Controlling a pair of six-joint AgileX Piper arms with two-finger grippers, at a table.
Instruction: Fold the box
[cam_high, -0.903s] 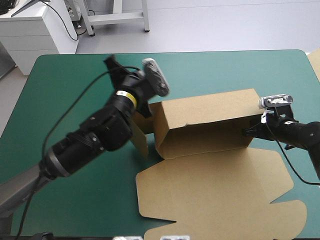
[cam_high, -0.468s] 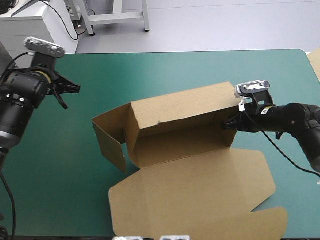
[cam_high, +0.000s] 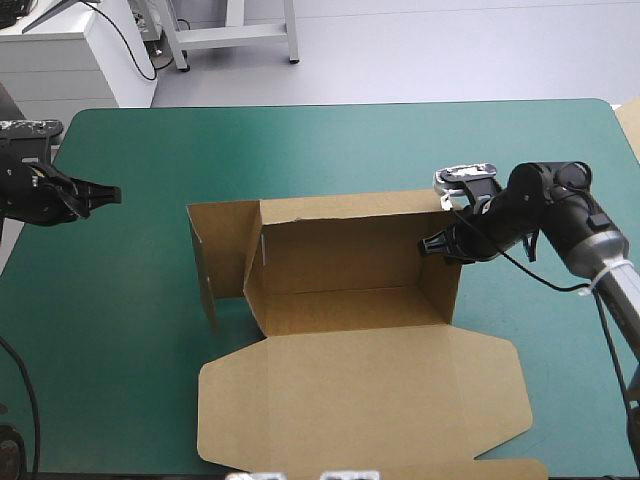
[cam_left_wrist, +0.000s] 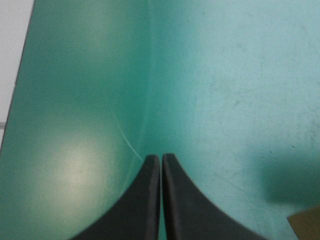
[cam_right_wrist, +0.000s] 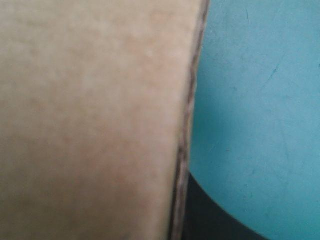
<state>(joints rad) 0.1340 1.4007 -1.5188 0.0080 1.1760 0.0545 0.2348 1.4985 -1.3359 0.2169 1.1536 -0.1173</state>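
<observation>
Your right gripper (cam_high: 432, 245) is clamped on the box (cam_high: 350, 255). In its wrist view one black finger (cam_right_wrist: 207, 222) lies against the outer face of the brown board. The other is hidden behind the sheet, so the pair is all but closed with the board between them. The hold is on the box's right end wall (cam_high: 448, 280), near its top edge.

Your left gripper (cam_left_wrist: 160, 158) has its two fingers pressed together in one point and holds nothing. It hangs over the teal-green cover (cam_high: 140, 340) near the table's left edge, well apart from the box. A small corner of brown board (cam_left_wrist: 306, 226) shows off to one side of it; you cannot tell which part that is.

There is one box, near the table's middle. It is tipped up on its side, with its open face toward the near edge. The floor (cam_high: 345, 310) is bare board. The left flap (cam_high: 215, 250) swings outward, and the lid (cam_high: 360, 395) lies flat toward the near edge.

Beyond the far edge you see a white cabinet (cam_high: 60, 60) and a metal frame (cam_high: 235, 35) on pale floor.
</observation>
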